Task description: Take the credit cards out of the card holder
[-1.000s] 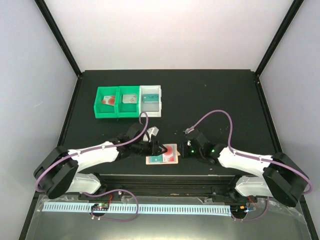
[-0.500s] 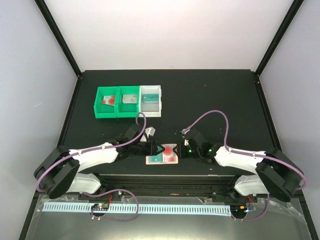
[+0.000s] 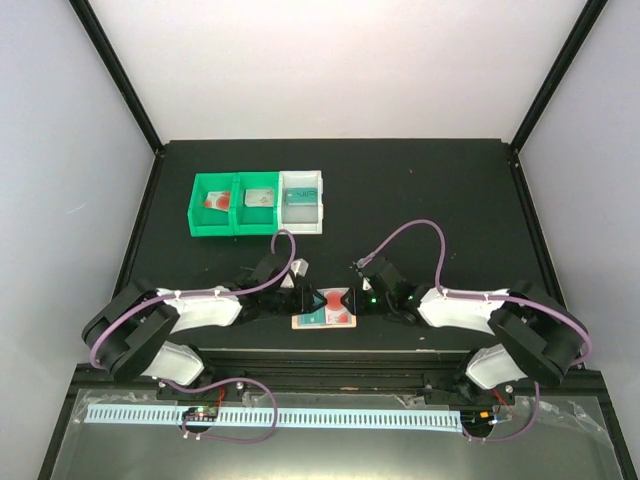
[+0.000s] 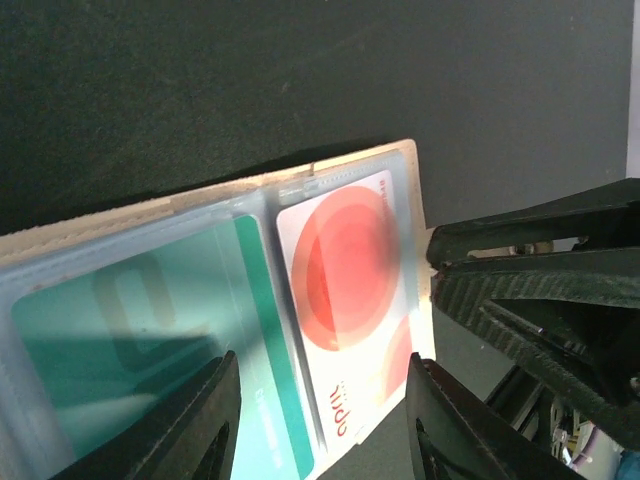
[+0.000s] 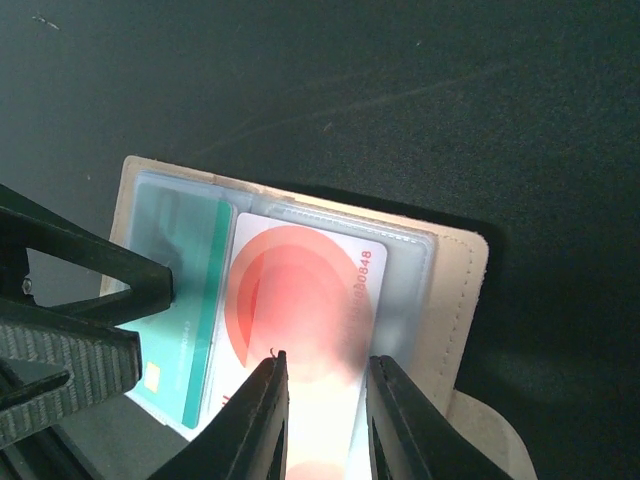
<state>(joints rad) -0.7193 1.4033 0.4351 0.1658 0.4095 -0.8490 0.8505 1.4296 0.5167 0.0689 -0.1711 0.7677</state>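
Red card's [image 5: 300,300] lower end behind right claw [image 5: 328,362]

Logged black matte desk [image 3: 450,190]. Found card holder [image 3: 325,321] lying open and flat on it at near edge, directly beneath left fingers [image 4: 200,430] and right fingers [image 5: 262,420], spanning the gap between both pairs. Noted green bin [image 3: 232,230] and white bin [image 3: 305,226] touching side by side on desk, well apart from all fingers, beyond and left of left pair.
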